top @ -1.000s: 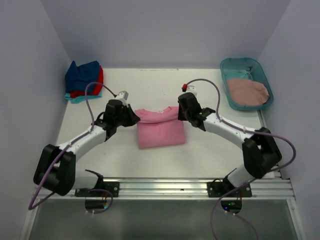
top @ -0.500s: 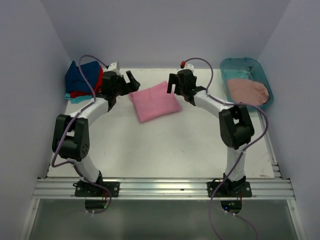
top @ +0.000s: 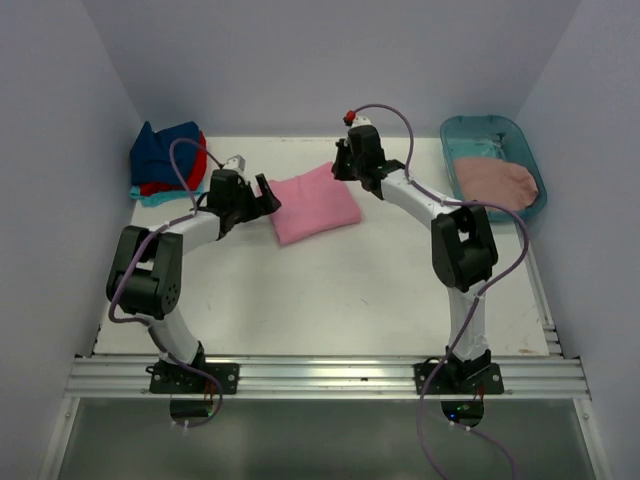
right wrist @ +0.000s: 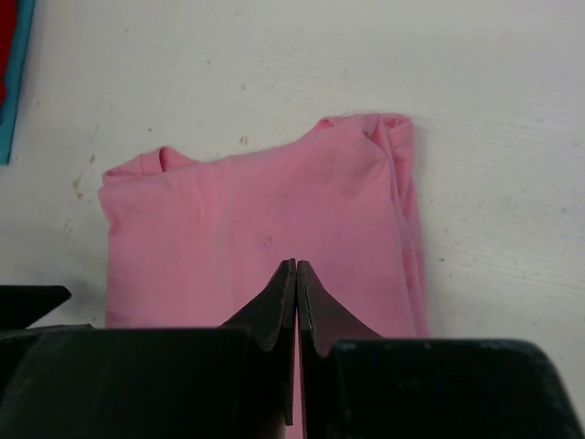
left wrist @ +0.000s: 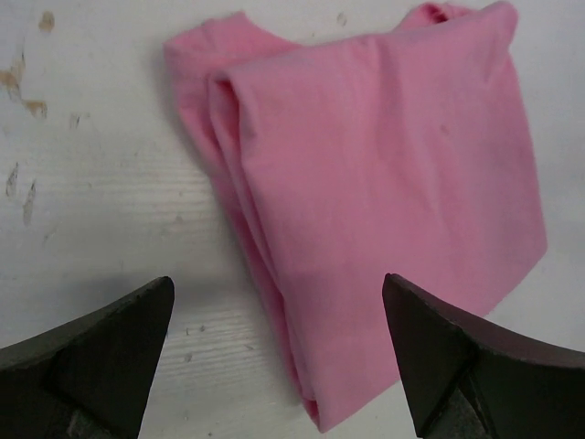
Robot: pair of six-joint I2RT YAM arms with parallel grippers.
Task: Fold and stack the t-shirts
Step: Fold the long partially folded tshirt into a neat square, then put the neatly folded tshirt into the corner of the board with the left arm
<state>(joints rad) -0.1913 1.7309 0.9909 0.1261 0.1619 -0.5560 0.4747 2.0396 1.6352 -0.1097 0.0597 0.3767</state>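
Note:
A bright pink folded t-shirt (top: 315,203) (left wrist: 384,174) (right wrist: 247,219) lies tilted on the white table, towards the far side. My left gripper (top: 268,195) (left wrist: 277,291) stands open at the shirt's left end, its fingers (left wrist: 101,352) either side of the folded edge, apart from the cloth. At the far right corner of the shirt hovers my right gripper (top: 342,166) (right wrist: 296,267), shut, with no cloth showing between its jaws. A pile of navy, red and turquoise t-shirts (top: 166,160) sits at the far left. A dusty rose t-shirt (top: 496,184) lies in the tub.
The teal plastic tub (top: 488,130) stands at the far right corner. Grey walls close in the table on three sides. A metal rail (top: 320,375) runs along the near edge by the arm bases. The pile's red and turquoise edge (right wrist: 9,64) shows in the right wrist view.
The pink shirt was carried from mid-table toward the far side, then let go. Since then the right gripper has shut and shifted left, and the left gripper has drawn slightly nearer.

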